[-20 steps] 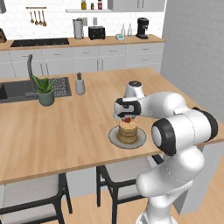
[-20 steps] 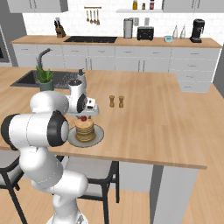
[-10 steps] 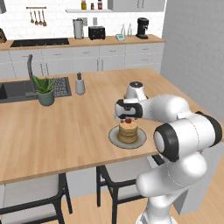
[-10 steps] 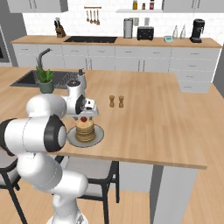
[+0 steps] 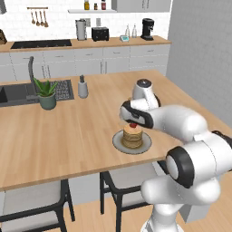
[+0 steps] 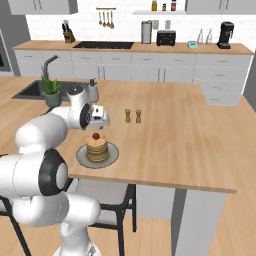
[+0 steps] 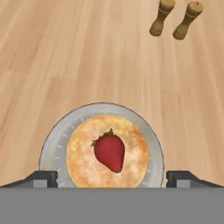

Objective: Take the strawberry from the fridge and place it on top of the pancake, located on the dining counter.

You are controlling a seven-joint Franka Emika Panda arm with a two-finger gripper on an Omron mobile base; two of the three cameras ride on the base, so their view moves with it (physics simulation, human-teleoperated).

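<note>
Honestly, strawberry [image 7: 110, 151] looked soft, light and roll-prone atop the pancake [image 7: 106, 153]; I'd pinch its sides gently. Gripper [image 7: 112, 178] hung wide, empty.

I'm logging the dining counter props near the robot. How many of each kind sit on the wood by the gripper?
strawberry: 1
pancake stack: 1
plate: 1
brown shakers: 2
Total: 5
</note>
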